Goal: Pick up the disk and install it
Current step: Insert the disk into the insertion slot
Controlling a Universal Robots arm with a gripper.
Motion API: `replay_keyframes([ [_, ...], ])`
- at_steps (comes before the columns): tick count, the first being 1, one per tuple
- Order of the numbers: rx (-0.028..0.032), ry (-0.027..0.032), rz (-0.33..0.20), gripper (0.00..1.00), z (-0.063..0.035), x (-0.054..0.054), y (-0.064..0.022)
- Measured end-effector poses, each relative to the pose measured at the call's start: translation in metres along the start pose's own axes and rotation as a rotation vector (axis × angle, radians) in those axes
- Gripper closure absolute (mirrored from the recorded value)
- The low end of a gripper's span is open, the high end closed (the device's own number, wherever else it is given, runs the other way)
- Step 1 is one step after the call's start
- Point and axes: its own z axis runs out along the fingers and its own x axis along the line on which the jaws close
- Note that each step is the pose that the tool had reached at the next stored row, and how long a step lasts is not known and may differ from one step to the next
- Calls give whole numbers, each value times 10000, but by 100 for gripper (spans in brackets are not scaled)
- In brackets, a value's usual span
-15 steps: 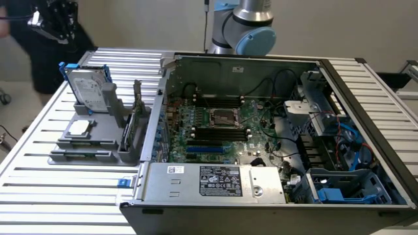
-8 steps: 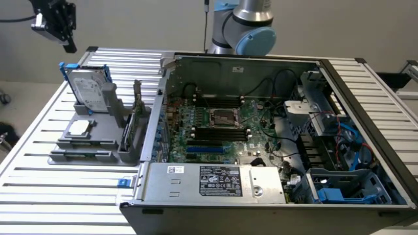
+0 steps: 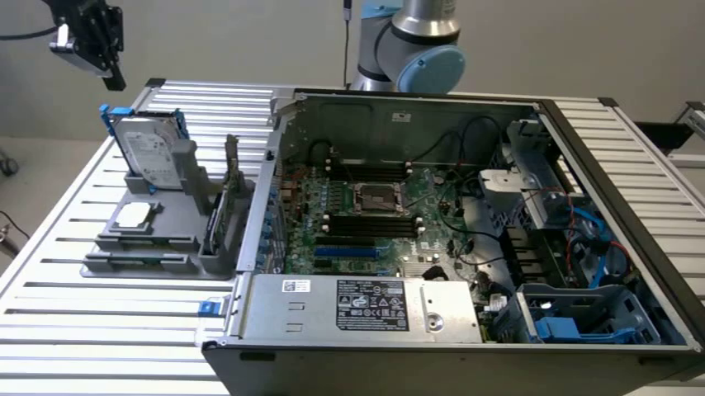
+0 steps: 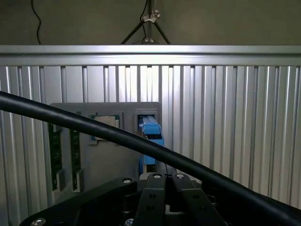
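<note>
The gripper [image 3: 97, 43] [image 4: 165, 178] hangs high above the grey holder [image 3: 154, 241] [image 4: 110, 165], well clear of it, with its two fingers pressed together and nothing between them. The disk [image 3: 152, 153] [image 4: 151, 132] stands upright on edge in the holder's rear slot, its blue carrier framing the silver body and the white label showing in the exterior view. A small square silver chip [image 3: 134, 215] [image 4: 107, 120] lies flat in a shallow recess of the holder, just beside the disk's slot. Two green memory modules [image 4: 55, 155] sit on edge in narrow slots on the far side of the chip from the disk. Just beside the holder, on the exterior view's right, the open computer case [image 3: 408, 115] contains a motherboard [image 3: 375, 206], a grey labelled power-supply box [image 3: 364, 304] and a blue drive cage [image 3: 573, 326]. Both holder and case rest on the slatted metal table [image 3: 66, 247].
</note>
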Motion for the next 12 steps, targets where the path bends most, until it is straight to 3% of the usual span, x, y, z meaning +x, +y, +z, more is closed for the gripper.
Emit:
replay_keyframes([
  [8,5,0,9,88,0,67,9],
  [12,5,0,11,64,0,76,9],
])
